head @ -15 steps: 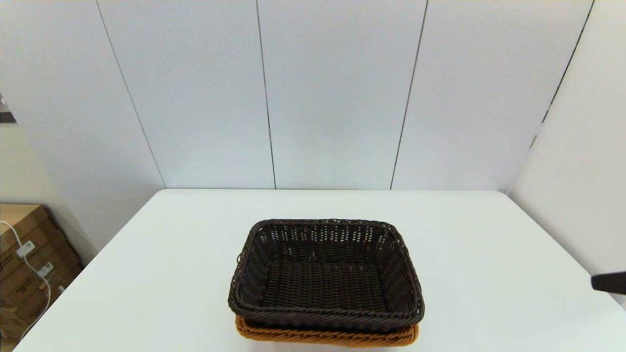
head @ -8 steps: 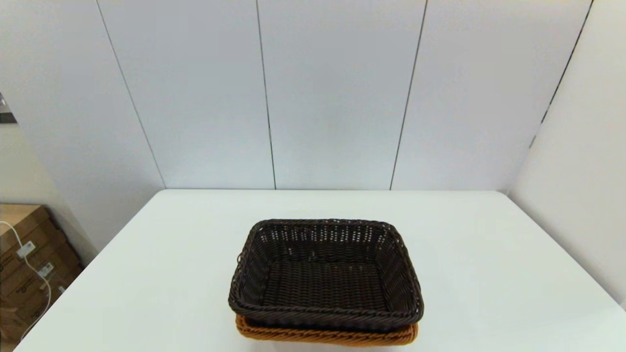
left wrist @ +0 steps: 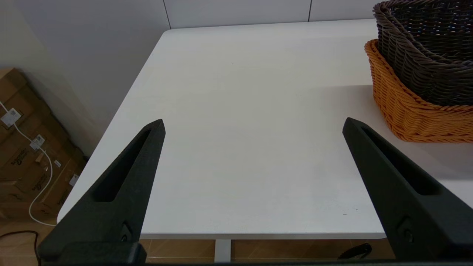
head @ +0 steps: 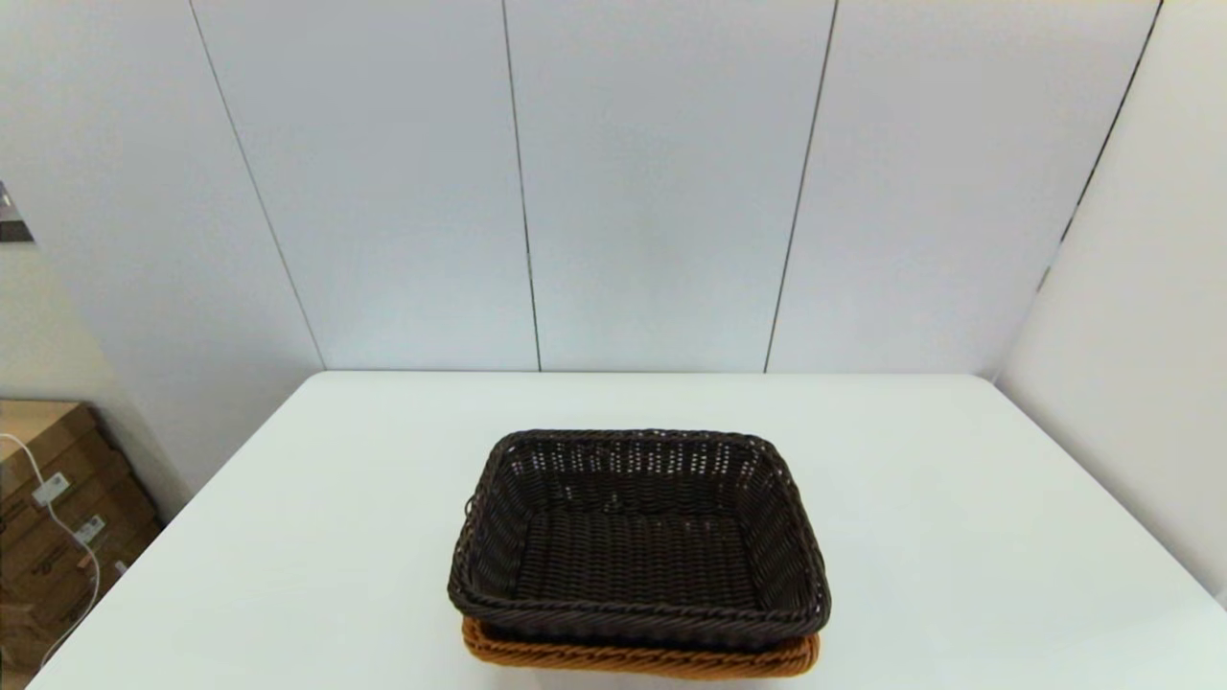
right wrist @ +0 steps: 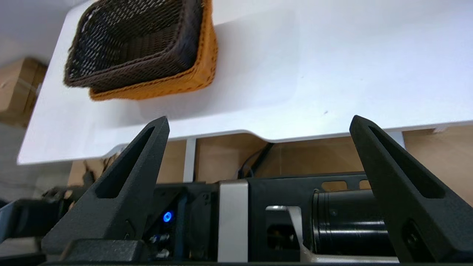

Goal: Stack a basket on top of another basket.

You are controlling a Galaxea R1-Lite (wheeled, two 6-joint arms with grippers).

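Note:
The dark brown basket (head: 639, 539) sits nested inside the orange-tan basket (head: 640, 658) near the table's front edge; only the tan rim shows below it in the head view. Both arms are out of the head view. My left gripper (left wrist: 253, 123) is open and empty over the table's front left, with the dark brown basket (left wrist: 425, 48) and the orange-tan basket (left wrist: 410, 111) off to one side. My right gripper (right wrist: 258, 122) is open and empty, drawn back off the table's near edge above the robot's base; it sees the dark brown basket (right wrist: 136, 37) in the orange-tan basket (right wrist: 177, 83).
The white table (head: 959, 498) has wall panels behind it and on its right. Cardboard boxes (head: 57, 517) with a white cable stand on the floor at the left. The robot's black base (right wrist: 281, 218) lies below the right gripper.
A black tip of the right arm at the head view's right edge one second ago has withdrawn out of view. The stacked baskets have not moved.

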